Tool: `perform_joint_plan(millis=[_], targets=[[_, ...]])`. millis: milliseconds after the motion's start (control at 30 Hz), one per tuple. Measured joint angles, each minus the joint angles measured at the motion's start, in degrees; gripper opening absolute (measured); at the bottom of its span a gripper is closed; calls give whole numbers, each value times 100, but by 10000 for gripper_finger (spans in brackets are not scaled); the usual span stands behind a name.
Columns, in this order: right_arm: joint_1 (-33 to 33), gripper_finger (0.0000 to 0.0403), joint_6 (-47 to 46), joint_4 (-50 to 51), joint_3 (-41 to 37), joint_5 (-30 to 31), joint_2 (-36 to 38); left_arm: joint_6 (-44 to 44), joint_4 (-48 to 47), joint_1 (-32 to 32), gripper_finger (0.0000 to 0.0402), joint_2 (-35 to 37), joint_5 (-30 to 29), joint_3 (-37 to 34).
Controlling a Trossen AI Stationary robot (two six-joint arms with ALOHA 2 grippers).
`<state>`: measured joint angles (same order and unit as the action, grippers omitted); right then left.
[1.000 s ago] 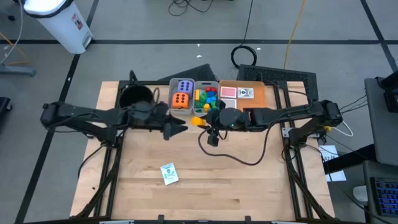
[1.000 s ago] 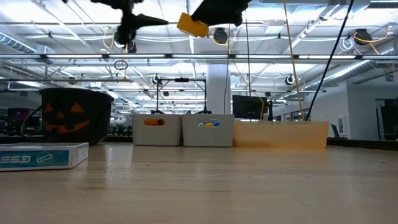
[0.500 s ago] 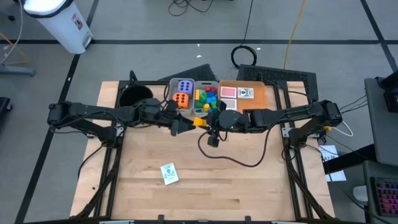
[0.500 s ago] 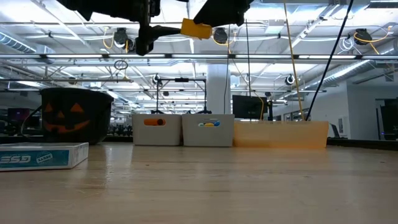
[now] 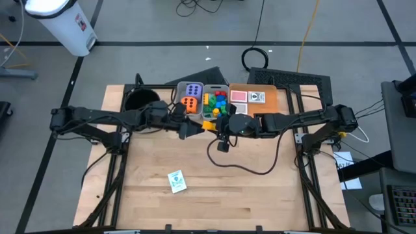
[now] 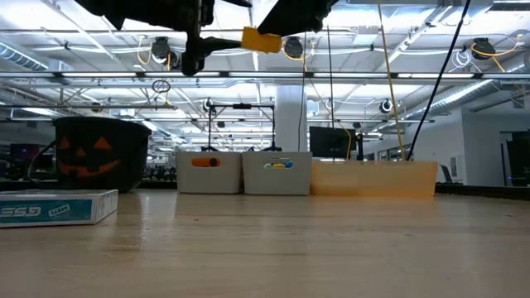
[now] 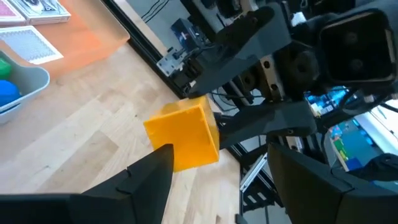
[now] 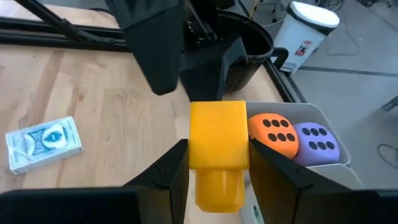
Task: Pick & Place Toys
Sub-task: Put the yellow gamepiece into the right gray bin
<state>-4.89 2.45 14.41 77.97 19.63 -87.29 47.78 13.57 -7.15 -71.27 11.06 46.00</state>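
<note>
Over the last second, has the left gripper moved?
Yes. In the high view the left gripper has travelled rightward, from below the black bucket toward the grey bin, closing on the yellow brick in the right gripper.

From overhead I see both arms meeting near the table's [image 5: 214, 188] middle back. The left gripper [image 5: 188, 129] reaches in from the left, and the right gripper [image 5: 213, 127] comes from the right with a yellow brick [image 5: 208, 127] at its tip; the two tips sit just beside each other. I cannot tell the left fingers' spread from here. Behind them, one grey bin [image 5: 179, 91] holds a purple die [image 5: 194, 90] and an orange die [image 5: 190, 104]; the next bin [image 5: 225, 87] holds mixed coloured bricks [image 5: 217, 102]. Three cards [image 5: 247, 97] lie on the orange tray [image 5: 272, 101]. A black bucket [image 5: 140, 99] stands left of the bins. A card box [image 5: 176, 181] lies alone near the front.
</note>
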Motion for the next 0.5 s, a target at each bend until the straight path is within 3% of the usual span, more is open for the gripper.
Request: perform_joint_plan(millis=[500], targets=[[2, 130, 133, 0, 2, -27, -40, 100, 467, -104, 257, -463, 247, 89]])
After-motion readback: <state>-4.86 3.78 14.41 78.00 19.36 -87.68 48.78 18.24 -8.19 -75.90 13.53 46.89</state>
